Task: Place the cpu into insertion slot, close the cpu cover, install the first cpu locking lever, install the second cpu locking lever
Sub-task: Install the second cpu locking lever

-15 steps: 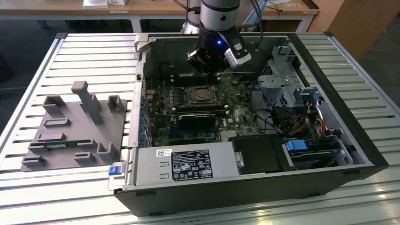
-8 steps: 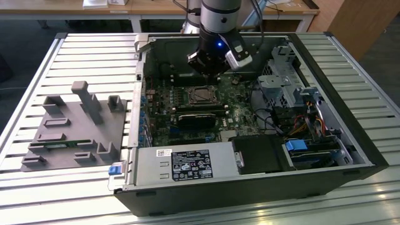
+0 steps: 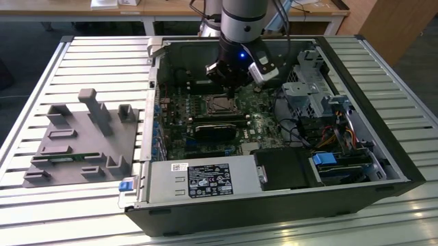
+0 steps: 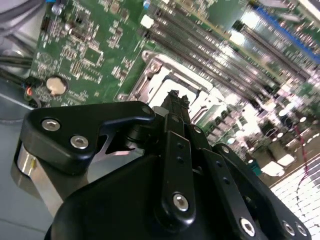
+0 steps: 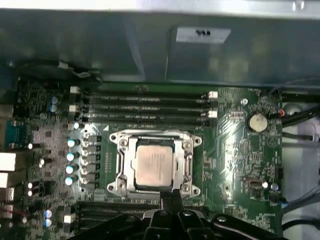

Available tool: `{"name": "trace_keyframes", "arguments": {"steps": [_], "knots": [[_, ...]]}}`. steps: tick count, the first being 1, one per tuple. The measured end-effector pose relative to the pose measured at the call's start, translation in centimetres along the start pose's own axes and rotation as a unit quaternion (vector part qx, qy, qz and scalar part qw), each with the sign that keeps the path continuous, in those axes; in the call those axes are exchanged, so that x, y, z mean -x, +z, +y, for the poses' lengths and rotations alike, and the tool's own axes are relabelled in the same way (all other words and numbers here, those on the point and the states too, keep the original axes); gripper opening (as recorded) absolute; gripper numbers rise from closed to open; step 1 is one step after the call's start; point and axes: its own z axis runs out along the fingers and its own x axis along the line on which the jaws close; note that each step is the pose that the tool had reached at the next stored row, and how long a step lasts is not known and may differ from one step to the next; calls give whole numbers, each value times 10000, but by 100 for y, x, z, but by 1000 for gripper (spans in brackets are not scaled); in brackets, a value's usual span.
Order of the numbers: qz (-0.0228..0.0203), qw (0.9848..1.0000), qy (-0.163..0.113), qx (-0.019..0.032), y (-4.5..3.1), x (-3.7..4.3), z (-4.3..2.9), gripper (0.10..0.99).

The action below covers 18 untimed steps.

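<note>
Inside the open computer case [image 3: 356, 154], above the cpu [image 5: 155, 166] already seated in the insertion slot [image 5: 120, 167] under the closed cpu cover [image 5: 188, 159], poised with pincer [image 5: 171, 197] pressed together and empty, apparently for the levers

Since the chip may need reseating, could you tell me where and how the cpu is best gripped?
The cpu lies flat in the insertion slot, its silvery top showing through the cpu cover. Probably come straight down from above and pinch two opposite edges; the frame closely surrounds it, so sideways access looks blocked.
</note>
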Motion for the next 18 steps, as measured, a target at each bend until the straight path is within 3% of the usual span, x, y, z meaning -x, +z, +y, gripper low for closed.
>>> {"name": "trace_keyframes", "arguments": {"steps": [18], "knots": [[12,10000,-4,5,44,-3,-113,106]]}}
